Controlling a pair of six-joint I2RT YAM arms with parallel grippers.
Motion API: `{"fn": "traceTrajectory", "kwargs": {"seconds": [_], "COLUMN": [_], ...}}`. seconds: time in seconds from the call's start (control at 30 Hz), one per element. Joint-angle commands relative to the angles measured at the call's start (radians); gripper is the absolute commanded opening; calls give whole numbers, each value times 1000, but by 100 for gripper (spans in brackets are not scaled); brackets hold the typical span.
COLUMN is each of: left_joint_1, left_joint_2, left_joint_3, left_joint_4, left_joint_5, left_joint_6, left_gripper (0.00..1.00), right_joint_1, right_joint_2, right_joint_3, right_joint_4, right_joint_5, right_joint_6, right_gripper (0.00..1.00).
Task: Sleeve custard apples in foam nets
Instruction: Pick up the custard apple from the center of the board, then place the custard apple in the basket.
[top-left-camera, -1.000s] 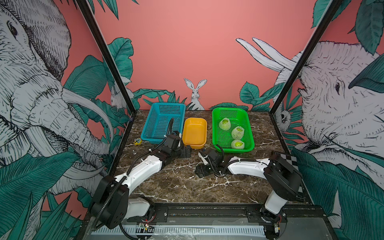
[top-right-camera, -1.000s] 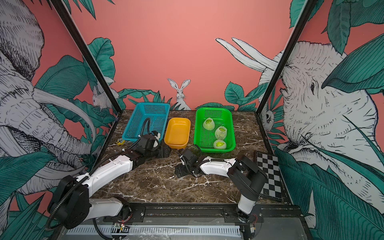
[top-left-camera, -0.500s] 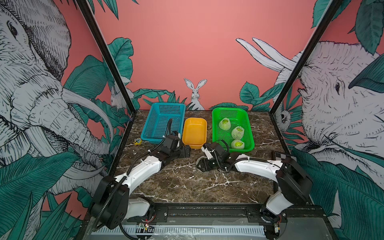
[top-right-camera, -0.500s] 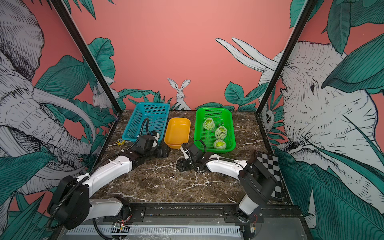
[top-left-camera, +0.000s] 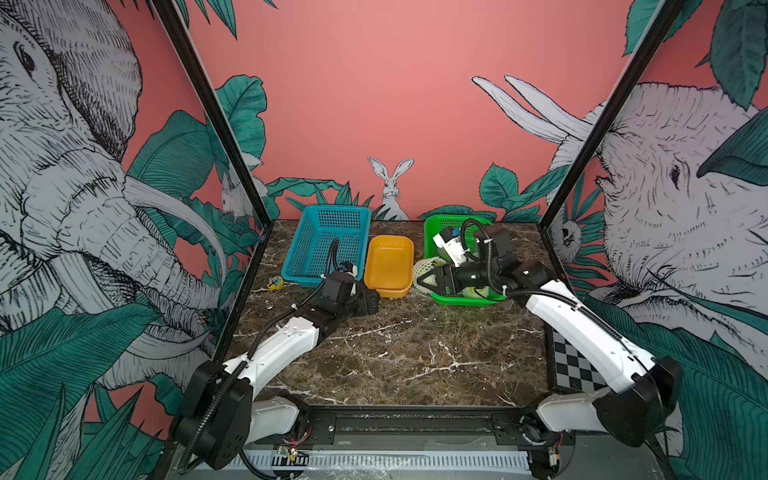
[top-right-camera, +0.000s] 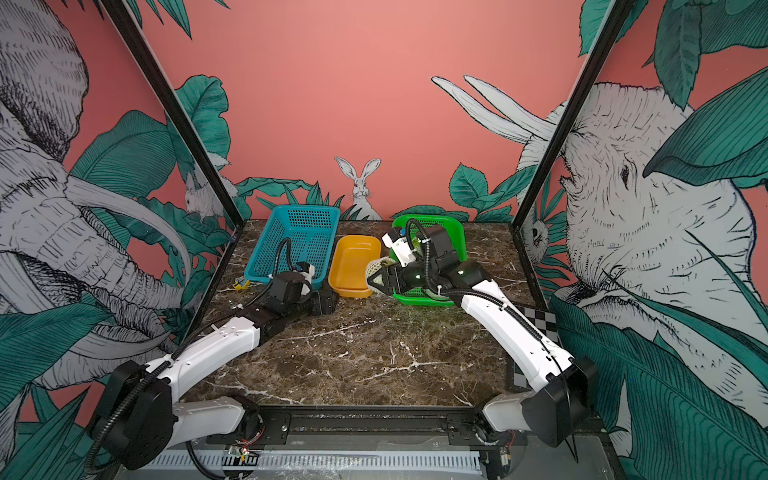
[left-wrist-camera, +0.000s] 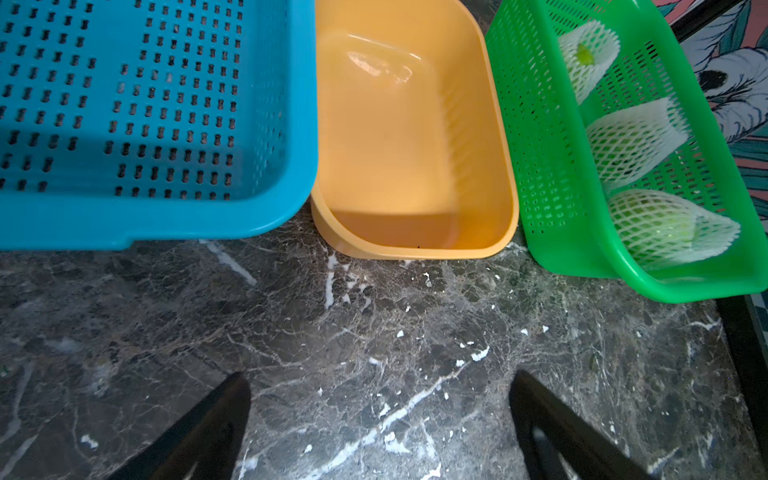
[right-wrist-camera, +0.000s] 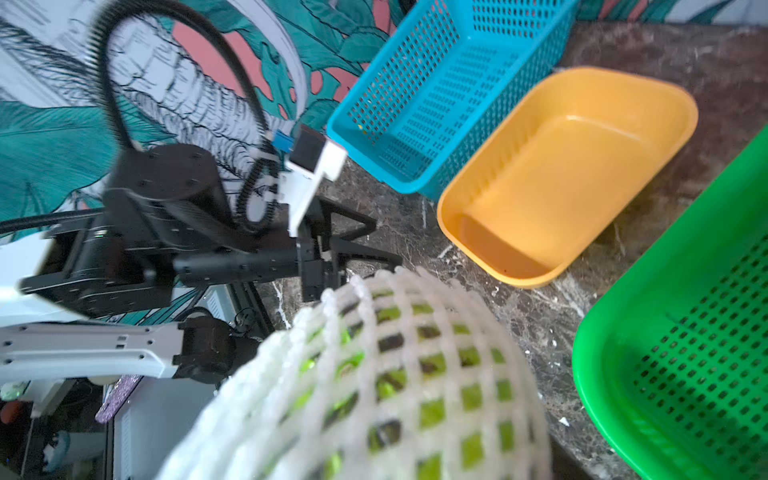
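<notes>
Bench (top-left-camera: 415, 353): 1 blue basket (top-left-camera: 316, 249), 1 green basket (left-wrist-camera: 540, 145), 1 yellow tub (top-left-camera: 388, 266). 4 custard apples (left-wrist-camera: 660, 224), 4 foam nets (left-wrist-camera: 631, 141), all sleeved: 3 in green basket, 1 clamped in right fingers (top-left-camera: 435, 277) just beside it. Left fingers (left-wrist-camera: 208, 432) wide open, empty.

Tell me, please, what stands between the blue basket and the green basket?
The empty orange tub stands between the blue basket and the green basket, close beside both; the left wrist view shows this plainly.

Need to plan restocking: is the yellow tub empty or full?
Empty: the yellow tub shows only its bare floor in both wrist views.
</notes>
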Motion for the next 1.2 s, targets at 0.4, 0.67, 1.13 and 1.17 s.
{"fn": "traceTrajectory", "kwargs": {"seconds": [0.4, 0.67, 1.13, 1.17], "left_joint_1": [6, 5, 6, 6], "left_joint_2": [38, 60, 59, 58], "left_joint_3": [-50, -46, -45, -45], "left_joint_4": [96, 121, 120, 121], "left_joint_5": [78, 99, 106, 105], "left_joint_6": [-62, -74, -77, -77], "left_gripper": [99, 99, 99, 99], "right_joint_1": [-44, -47, -47, -48], "right_joint_2": [29, 41, 47, 47], "right_joint_3": [397, 456, 462, 462], "right_joint_4": [-176, -154, -118, -118], "right_joint_5": [-129, -183, -193, -192], "right_joint_6": [-228, -234, -215, -215], "right_gripper": [71, 71, 71, 71]}}
